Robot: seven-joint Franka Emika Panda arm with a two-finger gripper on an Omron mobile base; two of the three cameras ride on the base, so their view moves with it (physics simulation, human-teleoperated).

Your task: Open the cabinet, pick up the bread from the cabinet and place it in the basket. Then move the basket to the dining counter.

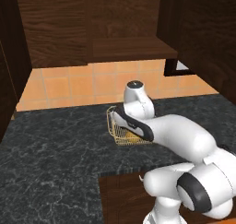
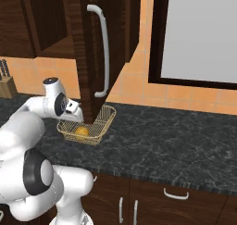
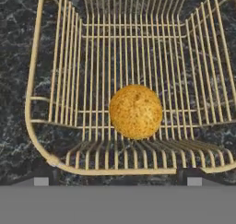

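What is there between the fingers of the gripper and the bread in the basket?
In the hand view, the near rim of the basket lies between the gripper and the bread; beyond it, bare wire floor up to the bread.

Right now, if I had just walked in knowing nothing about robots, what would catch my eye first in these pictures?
Probably the golden bread lying in the wire basket, which stands on the black marble counter. Next, the big white arm bending down over that basket. Then the dark cabinet door hanging open above, with its long silver handle.
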